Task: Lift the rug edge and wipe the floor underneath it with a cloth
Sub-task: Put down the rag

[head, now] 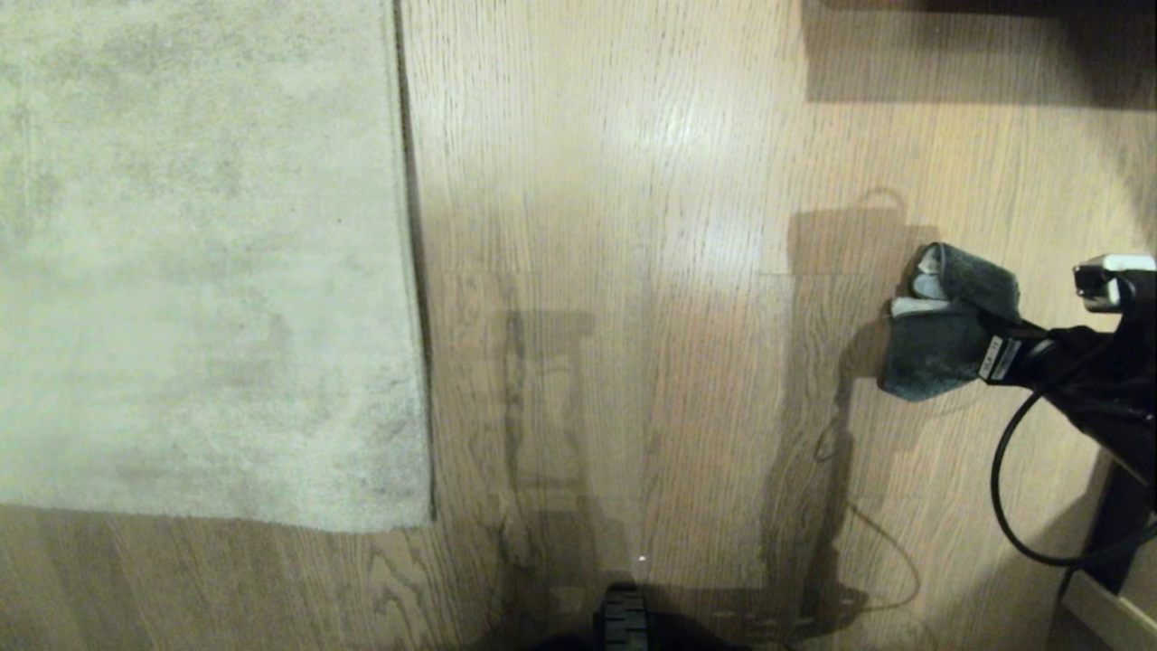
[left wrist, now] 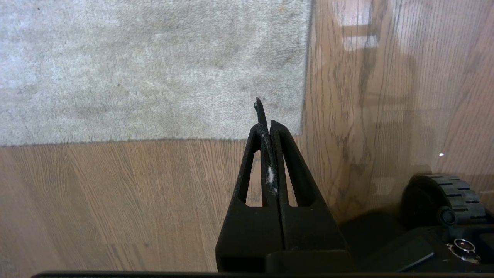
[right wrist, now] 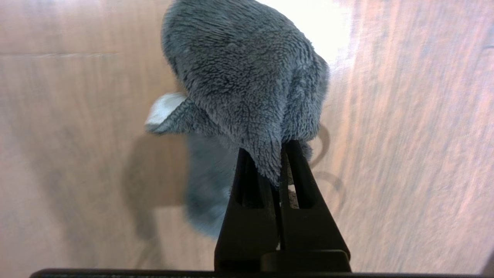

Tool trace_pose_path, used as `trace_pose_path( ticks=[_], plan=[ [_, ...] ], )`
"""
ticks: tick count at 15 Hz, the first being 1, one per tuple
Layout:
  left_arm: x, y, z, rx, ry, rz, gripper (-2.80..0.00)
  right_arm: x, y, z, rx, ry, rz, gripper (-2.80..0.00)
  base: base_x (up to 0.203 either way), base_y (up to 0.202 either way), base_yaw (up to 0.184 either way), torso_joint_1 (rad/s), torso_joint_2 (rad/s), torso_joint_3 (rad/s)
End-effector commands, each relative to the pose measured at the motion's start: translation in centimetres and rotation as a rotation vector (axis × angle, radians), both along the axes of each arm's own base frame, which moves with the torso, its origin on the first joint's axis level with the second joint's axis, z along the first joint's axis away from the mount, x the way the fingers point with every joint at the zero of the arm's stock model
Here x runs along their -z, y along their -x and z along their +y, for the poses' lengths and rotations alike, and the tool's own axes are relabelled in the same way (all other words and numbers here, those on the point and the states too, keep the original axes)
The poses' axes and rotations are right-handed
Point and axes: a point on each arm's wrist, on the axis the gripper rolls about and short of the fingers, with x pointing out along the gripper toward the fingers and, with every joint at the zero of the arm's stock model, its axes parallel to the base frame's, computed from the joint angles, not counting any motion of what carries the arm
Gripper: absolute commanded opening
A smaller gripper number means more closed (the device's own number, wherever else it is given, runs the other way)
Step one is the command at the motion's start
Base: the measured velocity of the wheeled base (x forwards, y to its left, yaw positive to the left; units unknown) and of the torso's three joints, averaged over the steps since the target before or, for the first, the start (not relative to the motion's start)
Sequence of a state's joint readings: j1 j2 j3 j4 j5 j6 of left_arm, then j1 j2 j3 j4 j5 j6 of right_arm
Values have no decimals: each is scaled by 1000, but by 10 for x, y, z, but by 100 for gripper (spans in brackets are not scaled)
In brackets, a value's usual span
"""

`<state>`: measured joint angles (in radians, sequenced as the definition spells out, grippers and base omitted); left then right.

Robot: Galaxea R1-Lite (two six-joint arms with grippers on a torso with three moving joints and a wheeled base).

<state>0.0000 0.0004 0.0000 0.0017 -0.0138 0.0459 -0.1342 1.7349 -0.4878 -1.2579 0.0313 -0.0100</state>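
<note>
While clamped on cloth (right wrist: 247, 77), right gripper (head: 981, 348) hangs above bare floor (head: 633, 226), well apart from rug. Cloth: plush dark grey pile, paler whitish underside at fold, bunched ahead of fingertips. Rug edge (head: 411, 271) lies far across from right gripper, toward left arm's side; long axis runs straight away from robot, square corner at near end. Left gripper (left wrist: 266, 127), pressed shut and empty, poised just short of that corner; judged nearer arm for lift. Rug: short pile, mottled. Floor: grained wood planks, slight sheen.

wood floor (head: 633, 181), rug (head: 199, 253) lying flat
</note>
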Motion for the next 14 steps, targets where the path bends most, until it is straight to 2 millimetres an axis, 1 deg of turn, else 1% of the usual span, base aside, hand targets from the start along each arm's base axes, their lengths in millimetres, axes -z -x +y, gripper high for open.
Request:
trace_pose_path(
  ticks=[1, 2, 3, 4, 6, 12, 14],
  plan=[
    [0, 0, 0, 0, 0, 1, -280, 3, -11, -8, 22, 1, -1, -280, 0, 0, 0, 0, 0, 0],
    [0, 0, 0, 0, 0, 1, -280, 2, -11, -8, 4, 2, -6, -280, 0, 0, 0, 0, 0, 0],
    [0, 0, 0, 0, 0, 1, -280, 3, -10, -10, -61, 8, -3, 0, 0, 0, 0, 0, 0, 0],
    [0, 0, 0, 0, 0, 1, -280, 3, -8, -17, -108, 28, -3, 0, 0, 0, 0, 0, 0, 0],
    [0, 0, 0, 0, 0, 1, -280, 5, -9, -27, -132, 74, -24, 0, 0, 0, 0, 0, 0, 0],
    [0, 0, 0, 0, 0, 1, -280, 1, -10, -28, -136, 86, -71, 0, 0, 0, 0, 0, 0, 0],
    [0, 0, 0, 0, 0, 1, -280, -7, -6, -27, -133, 91, -93, 0, 0, 0, 0, 0, 0, 0]
  ],
)
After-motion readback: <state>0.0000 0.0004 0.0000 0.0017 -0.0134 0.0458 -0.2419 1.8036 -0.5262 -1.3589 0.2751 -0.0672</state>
